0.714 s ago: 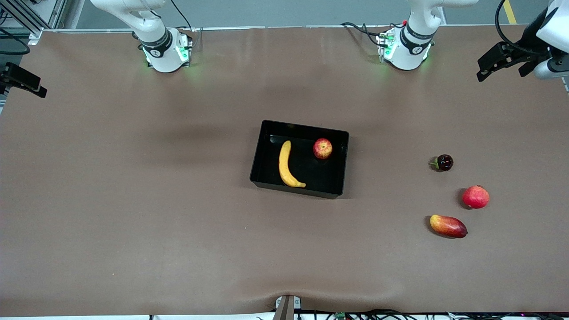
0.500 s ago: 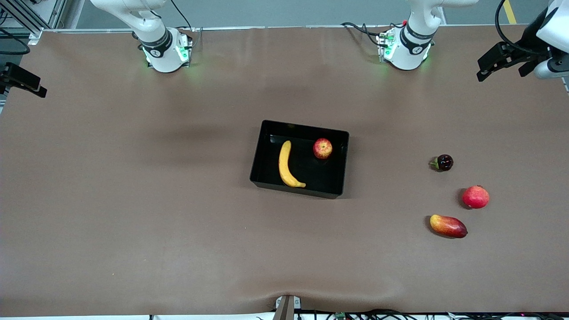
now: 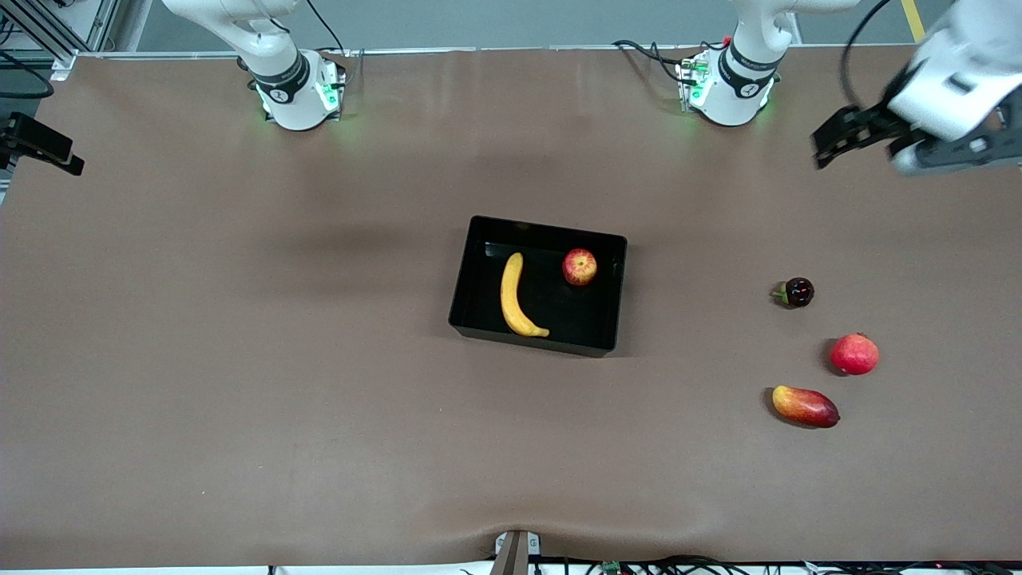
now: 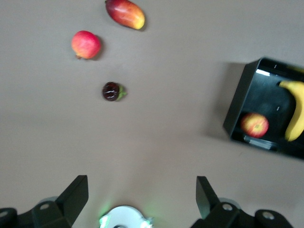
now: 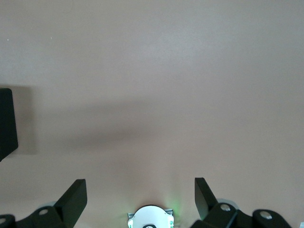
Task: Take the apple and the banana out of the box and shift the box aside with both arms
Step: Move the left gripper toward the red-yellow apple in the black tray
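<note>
Black box (image 3: pixel 540 285) at mid-table, holding the banana (image 3: pixel 515 297) along the side toward the right arm's end and the apple (image 3: pixel 580 267) in the corner toward the left arm's end, farther from the front camera. Banana and apple apart, not touching. Left gripper (image 3: pixel 840 137) up in the air over the table's left-arm end, near that arm's base, released with fingers (image 4: pixel 76 196) spread wide and nothing between them. From the left wrist view, box, fruits and three loose items together: a dark round fruit (image 4: pixel 112 91), a plain red fruit (image 4: pixel 86 44) and a mango (image 4: pixel 125 13). From the right wrist view, only bare tabletop and one corner of the box (image 5: pixel 7 123). Right gripper (image 5: pixel 140 199) likewise released, empty; in the front view probably the dark shape (image 3: pixel 40 144) at the table's right-arm edge, though hard to confirm.
</note>
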